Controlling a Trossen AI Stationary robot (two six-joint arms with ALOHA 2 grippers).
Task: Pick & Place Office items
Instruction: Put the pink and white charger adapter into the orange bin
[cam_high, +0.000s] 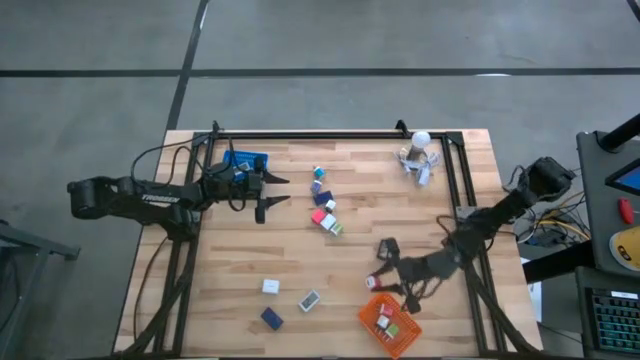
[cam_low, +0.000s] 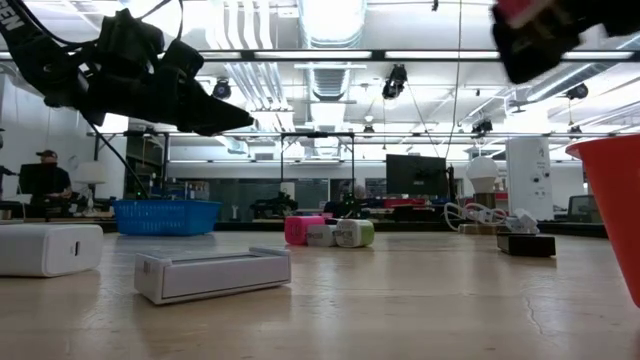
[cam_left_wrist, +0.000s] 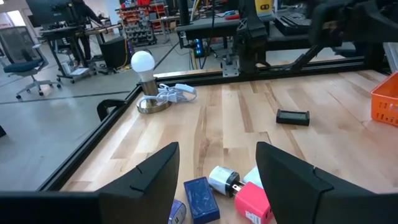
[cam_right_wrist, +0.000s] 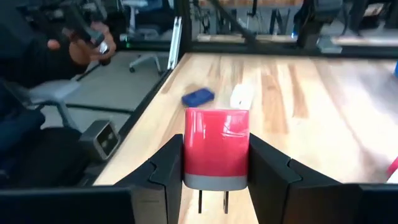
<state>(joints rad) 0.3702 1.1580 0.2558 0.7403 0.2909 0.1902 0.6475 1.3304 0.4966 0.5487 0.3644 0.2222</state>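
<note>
1. Right gripper (cam_right_wrist: 214, 180) hangs above the near right part of the wooden table (cam_high: 330, 270), its fingers clamped on a small red plastic charger block with a grey base and two metal prongs (cam_right_wrist: 216, 155); the block is lifted clear of the wood, beside the orange mesh basket (cam_high: 390, 322), which looks like its drop spot.
2. Prongs point down between the fingers because the pads squeeze the block's flat sides, the steadiest hold.
3. Left gripper (cam_left_wrist: 217, 171) hovers with its fingers apart and empty, just short of the middle cluster: a dark blue block (cam_left_wrist: 202, 198), a white round plug (cam_left_wrist: 222, 179) and a pink block (cam_left_wrist: 254, 202), probably lining up its next pick.
4. Blue mesh basket (cam_high: 243, 160) sits beside the left arm, at the far left.
5. Loose white boxes (cam_high: 271, 287) and a blue one (cam_high: 272, 319) wait near the front edge.
</note>
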